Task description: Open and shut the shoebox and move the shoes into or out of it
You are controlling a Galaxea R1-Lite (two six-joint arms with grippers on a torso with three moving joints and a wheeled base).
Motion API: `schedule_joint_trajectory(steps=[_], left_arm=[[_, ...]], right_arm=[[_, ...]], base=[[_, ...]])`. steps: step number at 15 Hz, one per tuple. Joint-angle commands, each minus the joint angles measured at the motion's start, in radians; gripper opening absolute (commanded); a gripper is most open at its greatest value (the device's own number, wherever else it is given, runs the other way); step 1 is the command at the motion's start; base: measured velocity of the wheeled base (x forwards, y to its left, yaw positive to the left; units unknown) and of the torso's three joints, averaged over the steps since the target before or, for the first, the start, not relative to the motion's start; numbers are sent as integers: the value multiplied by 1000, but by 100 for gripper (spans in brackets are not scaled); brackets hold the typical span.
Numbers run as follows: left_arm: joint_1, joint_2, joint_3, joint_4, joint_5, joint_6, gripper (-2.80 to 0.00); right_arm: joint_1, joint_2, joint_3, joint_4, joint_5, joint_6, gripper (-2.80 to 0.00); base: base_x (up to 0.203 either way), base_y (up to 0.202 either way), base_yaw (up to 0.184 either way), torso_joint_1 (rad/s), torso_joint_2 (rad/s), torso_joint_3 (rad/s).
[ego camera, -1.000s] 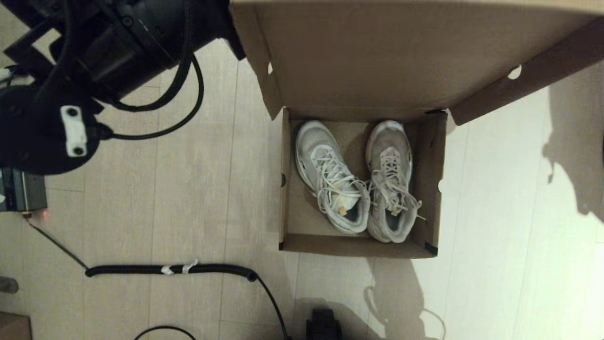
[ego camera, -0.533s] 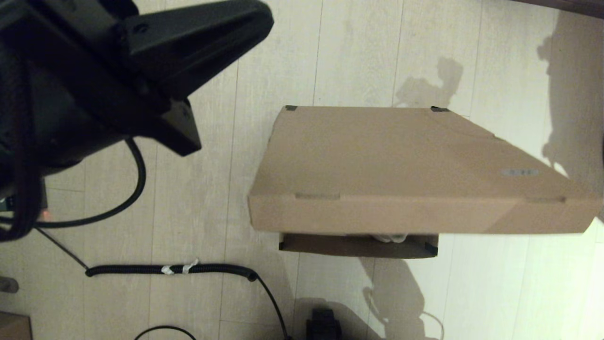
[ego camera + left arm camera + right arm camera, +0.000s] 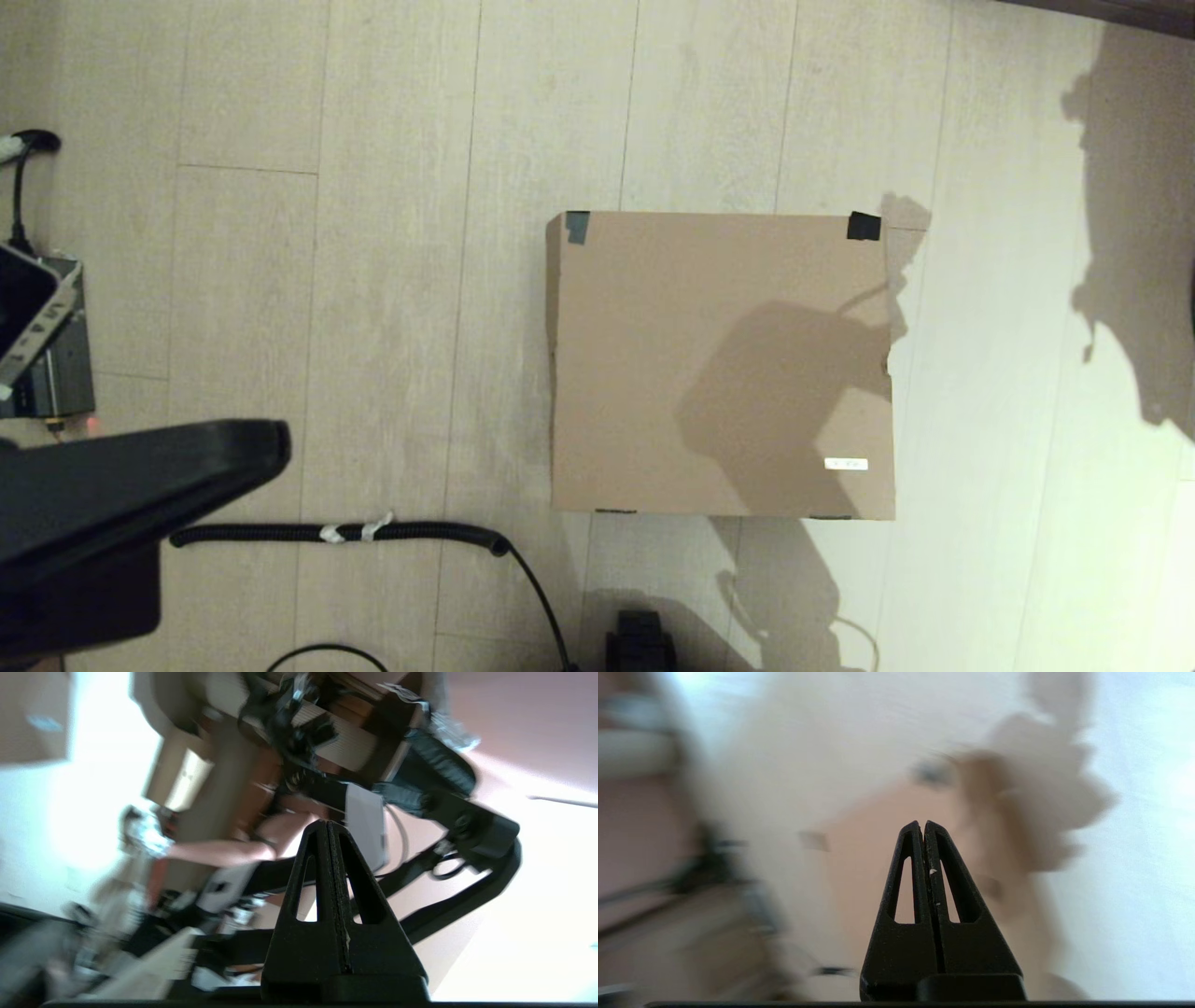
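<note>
The brown shoebox (image 3: 719,364) stands on the pale wood floor with its flap lid down flat, black tape (image 3: 864,226) at its far corners and a small white label (image 3: 846,464) near its front right. The shoes are hidden inside it. My left gripper (image 3: 275,448) hovers high at the left, well clear of the box, its fingers pressed together and empty (image 3: 327,822). My right gripper (image 3: 923,822) is outside the head view; it is shut and empty, held off to the side of the shoebox (image 3: 868,858) and throwing a shadow on the lid.
A black coiled cable (image 3: 336,533) runs along the floor in front of the box at the left. A grey device (image 3: 51,373) sits at the far left edge. A dark part of my base (image 3: 639,644) shows at the bottom middle.
The lid has swung from upright and open down onto the box, covering the shoes. My left arm has moved in the head view from the upper left to the lower left.
</note>
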Motion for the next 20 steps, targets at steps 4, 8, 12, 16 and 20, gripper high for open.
schedule_joint_trajectory(steps=[4, 8, 12, 16, 20], left_arm=[[138, 17, 12, 148, 48, 387, -280], [355, -85, 142, 347, 440, 952, -280], [612, -401, 388, 415, 506, 980, -280], [699, -690, 498, 631, 514, 1016, -280], [607, -664, 506, 718, 520, 1164, -280]], right_arm=[[253, 79, 268, 10, -694, -779, -280], [413, -190, 482, 13, -818, -1004, -280], [448, -665, 616, 285, -748, -1043, -280], [467, -941, 641, 726, -832, -1064, -280], [634, -909, 642, 881, -883, -1058, -280]], base=[[0, 0, 0, 0, 0, 0], [0, 0, 0, 0, 0, 0], [0, 0, 0, 0, 0, 0], [0, 0, 0, 0, 0, 0], [0, 0, 0, 0, 0, 0]])
